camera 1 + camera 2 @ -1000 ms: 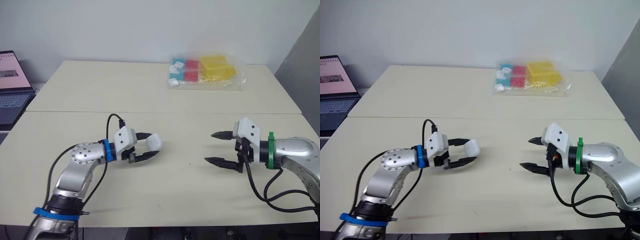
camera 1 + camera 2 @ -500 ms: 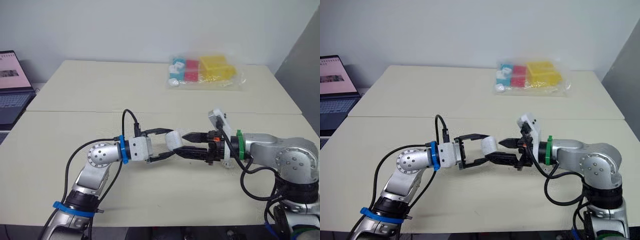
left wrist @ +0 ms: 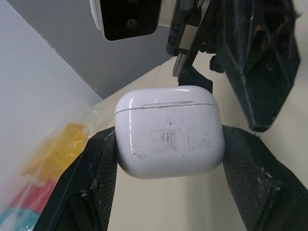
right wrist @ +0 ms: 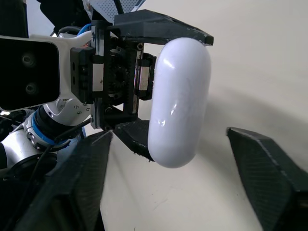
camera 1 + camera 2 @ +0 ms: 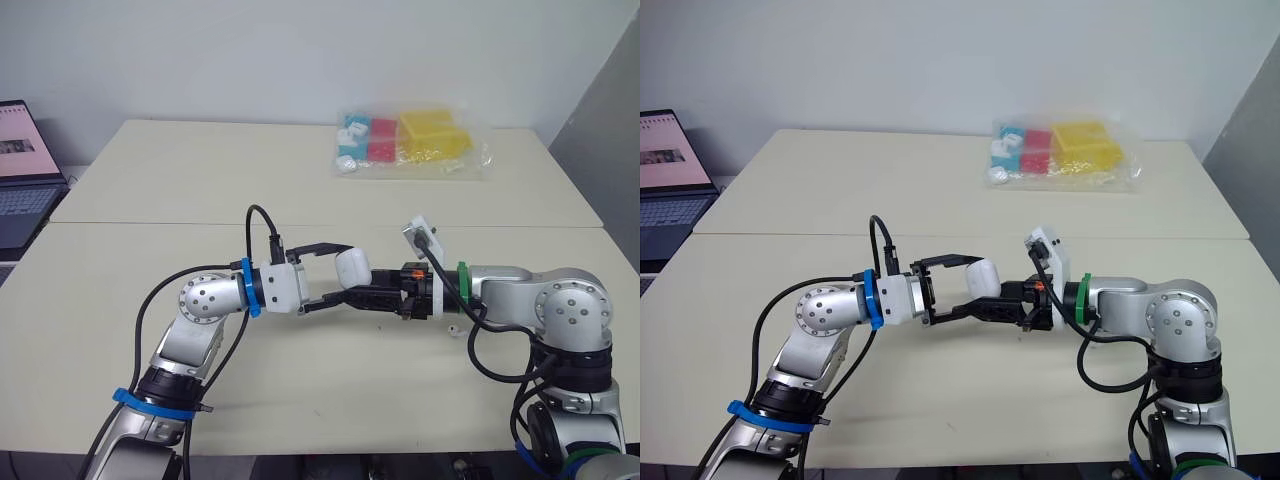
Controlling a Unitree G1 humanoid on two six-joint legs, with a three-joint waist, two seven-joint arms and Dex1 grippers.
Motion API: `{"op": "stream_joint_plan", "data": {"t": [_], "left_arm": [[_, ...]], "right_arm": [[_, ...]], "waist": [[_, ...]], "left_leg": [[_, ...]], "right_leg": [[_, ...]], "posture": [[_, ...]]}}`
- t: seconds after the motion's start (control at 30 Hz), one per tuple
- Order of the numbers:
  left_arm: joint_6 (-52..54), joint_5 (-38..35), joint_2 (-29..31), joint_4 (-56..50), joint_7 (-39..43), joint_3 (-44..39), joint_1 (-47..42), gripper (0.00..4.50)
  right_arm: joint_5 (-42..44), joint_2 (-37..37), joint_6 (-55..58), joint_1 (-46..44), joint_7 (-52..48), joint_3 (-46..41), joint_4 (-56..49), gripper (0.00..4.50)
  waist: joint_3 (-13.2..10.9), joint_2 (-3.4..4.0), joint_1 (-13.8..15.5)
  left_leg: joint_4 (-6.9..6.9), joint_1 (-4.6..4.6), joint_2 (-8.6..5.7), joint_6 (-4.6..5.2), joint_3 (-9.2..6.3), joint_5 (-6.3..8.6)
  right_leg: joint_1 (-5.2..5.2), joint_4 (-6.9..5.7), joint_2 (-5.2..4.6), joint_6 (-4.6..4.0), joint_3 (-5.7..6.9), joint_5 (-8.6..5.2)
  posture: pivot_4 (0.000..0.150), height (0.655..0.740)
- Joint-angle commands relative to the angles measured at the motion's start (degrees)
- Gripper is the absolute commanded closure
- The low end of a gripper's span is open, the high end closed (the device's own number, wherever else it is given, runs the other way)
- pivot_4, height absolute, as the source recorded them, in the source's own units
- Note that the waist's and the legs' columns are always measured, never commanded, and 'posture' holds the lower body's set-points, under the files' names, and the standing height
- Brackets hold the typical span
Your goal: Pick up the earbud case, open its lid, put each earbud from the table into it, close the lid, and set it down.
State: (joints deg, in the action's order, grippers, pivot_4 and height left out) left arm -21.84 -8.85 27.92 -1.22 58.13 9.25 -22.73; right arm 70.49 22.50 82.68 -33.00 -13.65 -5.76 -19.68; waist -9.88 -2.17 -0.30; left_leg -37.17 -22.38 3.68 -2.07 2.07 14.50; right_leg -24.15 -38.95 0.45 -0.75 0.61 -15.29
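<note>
Pale counter (image 5: 150, 190) w/ a laptop (image 5: 20, 170) off its left edge and a clear bag of coloured blocks (image 5: 410, 145) at the far side; both arms meet over the middle of the near half. L gripper (image 5: 344, 272) is clamped on the white earbud case (image 3: 169, 131), one finger on each side, case held off the counter, lid shut, lid end twd the other arm. R gripper (image 4: 167, 134) is spread wide, fingers either side of the case, not touching it.
</note>
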Motion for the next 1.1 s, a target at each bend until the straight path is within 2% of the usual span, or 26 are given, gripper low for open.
{"op": "stream_joint_plan", "data": {"t": [0.03, 0.1, 0.13, 0.17, 0.27, 0.8, 0.97, 1.1], "left_arm": [[-0.3, -0.8, 0.1, -1.9, -0.5, 0.1, -0.4, 1.72], [-0.4, -0.8, 0.2, -2.1, -0.3, 0.3, -0.1, 1.72], [-0.4, -0.9, 0.3, -2.5, -0.2, 0.3, 0.1, 1.72], [-0.3, -1.0, 0.3, -2.7, -0.2, 0.3, 0.2, 1.72], [-0.2, -1.5, 0.2, -3.2, -0.2, 0.2, 0.5, 1.72], [-2.4, -2.0, 0.0, -1.6, -0.2, 0.0, 1.3, 1.72], [-2.1, -3.0, -0.1, -0.7, -0.6, -0.9, 1.7, 0.10], [-2.4, -2.4, 1.3, -0.4, 0.5, -0.6, 1.8, 0.00]], "right_arm": [[2.6, -0.2, -1.2, -1.3, -0.1, -1.8, 0.0, 2.00], [3.4, -0.1, -1.4, -1.2, -0.2, -2.0, 0.3, 2.74], [4.1, 0.0, -1.4, -1.1, -0.5, -2.1, 0.4, 2.74], [4.6, 0.1, -1.4, -1.0, -0.6, -2.2, 0.5, 3.20], [5.9, 0.1, -1.3, -0.5, -0.2, -2.1, 0.9, 3.74], [8.4, 0.0, -2.8, 0.0, 1.2, -1.9, 1.6, 3.74], [8.9, 0.4, -3.1, 0.3, 1.3, -1.6, 1.6, 3.74], [8.9, 1.0, -3.6, 0.6, 1.3, -1.1, 1.3, 3.74]], "waist": [[0.0, 0.00, 0.0], [0.0, 0.00, 0.0], [0.0, 0.00, 0.0], [0.0, 0.00, 0.0], [0.0, 0.00, 0.0], [0.0, 0.00, 0.0], [0.0, 0.01, 0.0], [0.0, 0.01, 0.0]], "left_leg": [[0.00, 0.00, 0.00, 0.00, 0.00, 0.00], [0.00, 0.00, 0.00, 0.00, 0.00, 0.00], [0.00, 0.00, 0.00, 0.00, -0.01, 0.00], [0.00, 0.00, 0.00, 0.00, 0.00, 0.00], [0.00, 0.00, 0.00, 0.00, 0.00, 0.00], [0.02, -0.01, 0.01, 0.00, 0.00, 0.00], [0.03, -0.01, 0.01, 0.00, -0.01, 0.00], [0.03, -0.01, 0.01, 0.00, -0.01, 0.00]], "right_leg": [[0.00, 0.00, 0.00, 0.00, 0.00, 0.00], [0.00, 0.00, 0.00, 0.00, 0.00, 0.00], [0.00, 0.00, 0.00, 0.00, 0.00, 0.00], [0.00, 0.00, 0.00, 0.00, 0.00, 0.00], [0.00, 0.01, 0.00, 0.00, 0.00, 0.00], [0.00, 0.03, 0.00, 0.01, 0.00, -0.01], [-0.01, 0.04, 0.00, 0.01, 0.01, -0.01], [-0.02, 0.04, 0.00, 0.01, 0.01, -0.01]], "posture": [[0.150, 0.7354], [0.150, 0.7354], [0.150, 0.7354], [0.150, 0.7354], [0.150, 0.7354], [0.150, 0.7354], [0.150, 0.7354], [0.150, 0.7354]]}}
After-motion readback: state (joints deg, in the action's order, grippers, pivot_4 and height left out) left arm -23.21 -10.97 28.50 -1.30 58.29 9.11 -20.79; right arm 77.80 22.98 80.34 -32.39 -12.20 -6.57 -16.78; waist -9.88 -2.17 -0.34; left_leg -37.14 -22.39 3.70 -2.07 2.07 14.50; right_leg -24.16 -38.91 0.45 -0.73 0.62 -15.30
